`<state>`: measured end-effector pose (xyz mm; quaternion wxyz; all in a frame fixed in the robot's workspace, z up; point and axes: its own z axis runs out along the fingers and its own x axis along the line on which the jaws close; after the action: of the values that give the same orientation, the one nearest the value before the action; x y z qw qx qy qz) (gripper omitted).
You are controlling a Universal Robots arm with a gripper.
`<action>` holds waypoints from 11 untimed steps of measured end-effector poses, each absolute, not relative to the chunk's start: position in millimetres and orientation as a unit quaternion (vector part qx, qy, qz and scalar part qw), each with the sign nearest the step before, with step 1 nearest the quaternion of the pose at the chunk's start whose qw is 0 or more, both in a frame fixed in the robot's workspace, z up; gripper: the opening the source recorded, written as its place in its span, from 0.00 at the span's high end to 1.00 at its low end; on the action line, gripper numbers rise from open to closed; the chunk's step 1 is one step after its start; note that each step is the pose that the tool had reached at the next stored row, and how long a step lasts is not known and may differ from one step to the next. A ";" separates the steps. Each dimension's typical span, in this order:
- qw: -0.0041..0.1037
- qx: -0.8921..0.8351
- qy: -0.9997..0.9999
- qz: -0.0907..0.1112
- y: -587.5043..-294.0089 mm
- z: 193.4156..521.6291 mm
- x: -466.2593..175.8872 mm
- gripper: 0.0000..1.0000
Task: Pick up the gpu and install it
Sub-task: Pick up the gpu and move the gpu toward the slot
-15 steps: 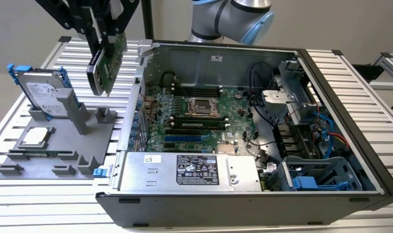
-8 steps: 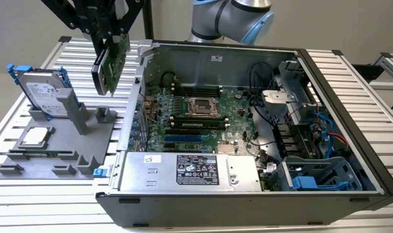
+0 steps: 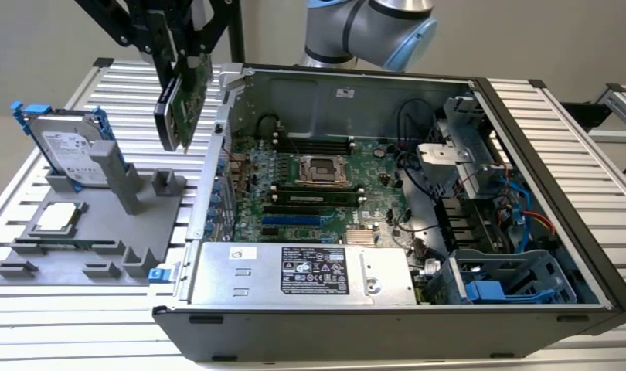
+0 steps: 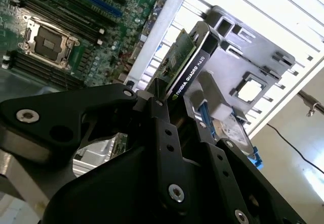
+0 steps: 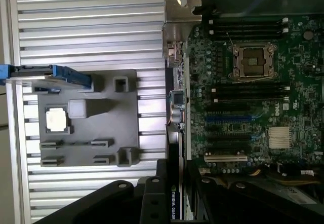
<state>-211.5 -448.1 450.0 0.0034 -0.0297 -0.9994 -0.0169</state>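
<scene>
In the exterior view the jaws are closed on the upper end of the gpu (image 3: 182, 100), which hangs in the air, clear of the counter (image 3: 571, 116). It sits over the gap between the grey holder (image 3: 96, 224) and the near wall of the open computer case (image 3: 540, 154).

The card lies at 6 o'clock from the jaws. Its long axis runs roughly 12 to 6, with the free end tipped slightly toward 7. The green board faces the case and the black cover faces away.

The motherboard (image 3: 292, 201) and its slots lie at about 4 o'clock from the card's lower end, so the card is not yet seated.
</scene>
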 end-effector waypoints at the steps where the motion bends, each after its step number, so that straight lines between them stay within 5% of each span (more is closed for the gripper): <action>1: 0.003 -0.030 -0.999 -0.017 -447.9 450.0 -210.5 1.00; 11: 0.003 -0.030 -0.999 -0.017 -446.7 450.0 -202.0 1.00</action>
<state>-202.0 -446.7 450.0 0.0034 -0.0297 -0.9994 -0.0169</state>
